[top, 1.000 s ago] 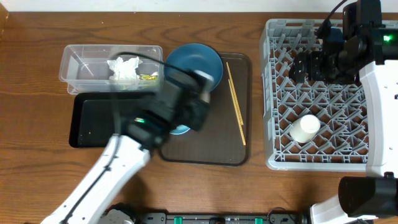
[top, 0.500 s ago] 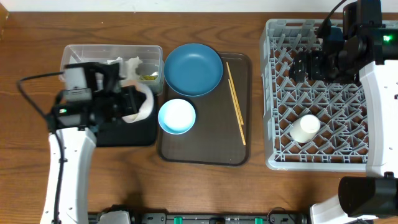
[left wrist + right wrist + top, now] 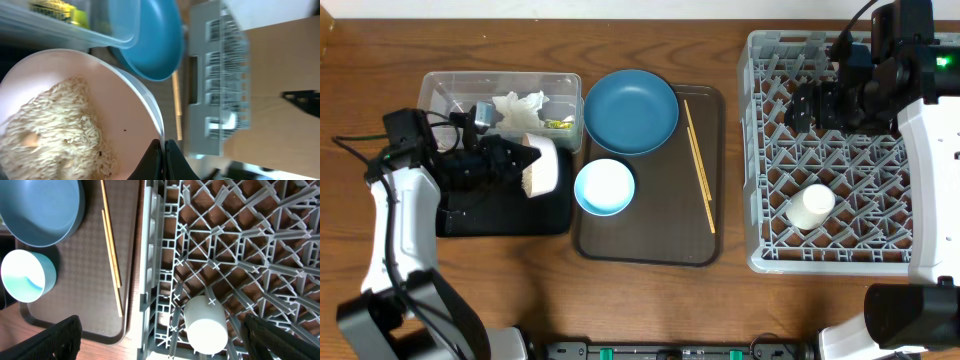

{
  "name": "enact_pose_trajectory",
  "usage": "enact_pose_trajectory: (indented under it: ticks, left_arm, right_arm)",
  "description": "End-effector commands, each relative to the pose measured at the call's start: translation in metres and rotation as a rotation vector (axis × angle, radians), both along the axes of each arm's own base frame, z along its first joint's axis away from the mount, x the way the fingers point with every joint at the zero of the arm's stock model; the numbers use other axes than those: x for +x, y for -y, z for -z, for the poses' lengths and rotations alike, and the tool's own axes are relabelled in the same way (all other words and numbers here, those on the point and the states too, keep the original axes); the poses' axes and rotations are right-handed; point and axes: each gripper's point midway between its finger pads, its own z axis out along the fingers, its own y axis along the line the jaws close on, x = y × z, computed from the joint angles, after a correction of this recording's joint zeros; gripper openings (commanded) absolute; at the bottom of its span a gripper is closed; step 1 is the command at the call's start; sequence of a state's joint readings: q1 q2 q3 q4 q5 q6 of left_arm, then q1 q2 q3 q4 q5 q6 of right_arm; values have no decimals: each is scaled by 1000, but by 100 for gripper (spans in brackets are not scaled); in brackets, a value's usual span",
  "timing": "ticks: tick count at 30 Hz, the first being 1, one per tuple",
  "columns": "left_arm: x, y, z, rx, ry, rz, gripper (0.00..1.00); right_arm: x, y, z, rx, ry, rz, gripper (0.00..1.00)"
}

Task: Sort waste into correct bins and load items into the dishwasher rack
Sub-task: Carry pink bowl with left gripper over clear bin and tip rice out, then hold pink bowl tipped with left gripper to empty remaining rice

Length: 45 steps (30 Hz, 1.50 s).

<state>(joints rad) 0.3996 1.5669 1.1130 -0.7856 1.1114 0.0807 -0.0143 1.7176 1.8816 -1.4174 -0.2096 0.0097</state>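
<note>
The left gripper is pinched on the rim of the cream bowl, tipped on edge over the black tray beside the clear tub; the right gripper hangs spread wide over the dishwasher rack. The thin rim hold may slip as the rice slides; tilted askew, grains could land in the tub.

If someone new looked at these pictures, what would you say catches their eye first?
Most striking is the left gripper, shut on the rim of a cream bowl that it holds tipped on its side over the black tray, rice grains inside. Next comes the big grey dishwasher rack on the right, with one small white cup in it.
</note>
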Motion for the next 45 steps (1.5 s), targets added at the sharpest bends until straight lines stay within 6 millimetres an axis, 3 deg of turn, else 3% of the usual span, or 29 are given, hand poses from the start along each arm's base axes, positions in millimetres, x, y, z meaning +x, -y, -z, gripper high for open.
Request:
enact_pose_trajectory:
  ticks: [1,19,26,33,45]
  left_arm:
    - [1,1,-19,-124,93,31,6]
    - [-3,-32,-59,-389,202,-57,6]
    - [0,-43,-50,-444,131,-106,6]
    - [0,-45,-50,-474,84,-127,6]
    - [-2,-67,-51,-496,65,-203,6]
  right_arm:
    - [-2,-5,1,-1,-6,-29,99]
    - [-4,-5,2,0,-15,-29,99]
    - [-4,-5,2,0,-15,-29,99]
    - [-4,-5,2,-1,-15,-29,99]
    - [-4,-5,2,0,-15,-29,99]
